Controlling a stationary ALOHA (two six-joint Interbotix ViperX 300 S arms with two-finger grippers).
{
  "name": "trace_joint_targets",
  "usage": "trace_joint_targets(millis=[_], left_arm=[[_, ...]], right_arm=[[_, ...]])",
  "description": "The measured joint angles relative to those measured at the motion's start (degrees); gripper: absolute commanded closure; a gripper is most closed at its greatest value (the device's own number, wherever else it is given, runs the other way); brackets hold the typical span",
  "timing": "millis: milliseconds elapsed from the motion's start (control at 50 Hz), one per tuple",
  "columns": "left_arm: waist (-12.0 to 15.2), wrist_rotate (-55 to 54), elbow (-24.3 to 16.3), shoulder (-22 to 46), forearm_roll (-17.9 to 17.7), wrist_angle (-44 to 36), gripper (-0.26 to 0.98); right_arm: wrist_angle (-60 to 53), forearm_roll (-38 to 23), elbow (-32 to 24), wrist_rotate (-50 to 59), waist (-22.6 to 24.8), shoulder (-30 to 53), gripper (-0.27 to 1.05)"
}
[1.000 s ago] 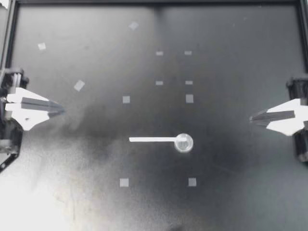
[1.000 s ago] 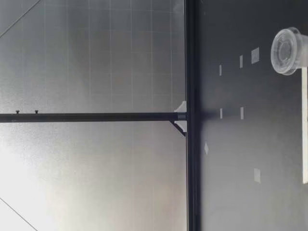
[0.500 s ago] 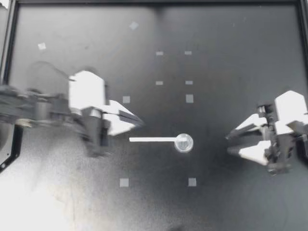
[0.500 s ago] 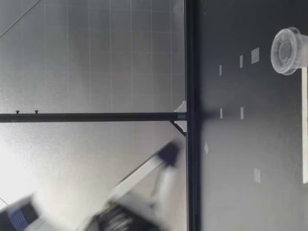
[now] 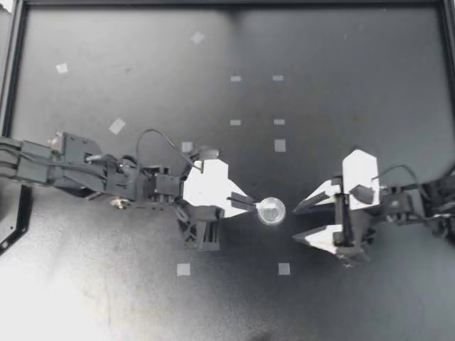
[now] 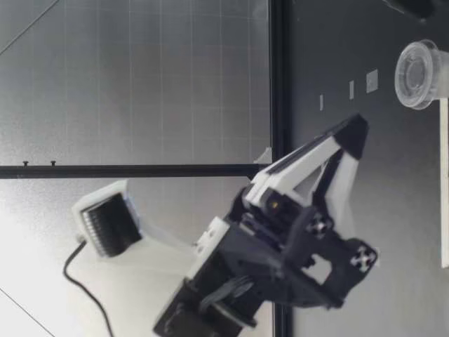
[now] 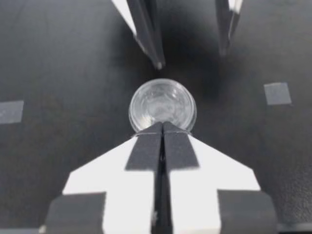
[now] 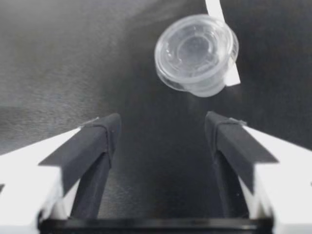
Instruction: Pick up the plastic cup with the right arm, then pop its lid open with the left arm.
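Note:
A small clear plastic cup (image 5: 271, 210) stands upright on the black table (image 5: 341, 85). My left gripper (image 5: 247, 203) is shut with nothing in it, and its tip sits just beside the cup's rim. It hovers over a white strip, hiding it from above. In the left wrist view the cup (image 7: 162, 104) lies straight ahead of the closed fingertips (image 7: 162, 128), with my right gripper (image 7: 191, 58) beyond it. My right gripper (image 5: 297, 224) is open on the cup's other side, a little short of it. Its wrist view shows the cup (image 8: 197, 51) ahead of the gripper (image 8: 162, 122) and the white strip (image 8: 214, 7) behind the cup. The low view shows the cup (image 6: 419, 74), the strip (image 6: 443, 182) and my left gripper (image 6: 354, 133) above the table.
Small grey tape squares (image 5: 183, 269) (image 5: 284, 268) (image 5: 280, 145) are stuck on the table around the cup. A black frame rail (image 5: 227, 3) runs along the far edge and down both sides.
Both arms have swung in from the table's sides toward the cup. The right gripper has opened. The left gripper, still shut, now covers the white strip.

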Motion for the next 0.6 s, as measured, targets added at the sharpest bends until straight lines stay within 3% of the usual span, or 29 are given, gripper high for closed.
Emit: trace_joint_targets(millis=[600], left_arm=[[0.09,-0.09,-1.32,4.75,0.0,-5.54,0.77]], right_arm=[[0.0,6.06,-2.11,-10.02,0.0,2.37,0.09]])
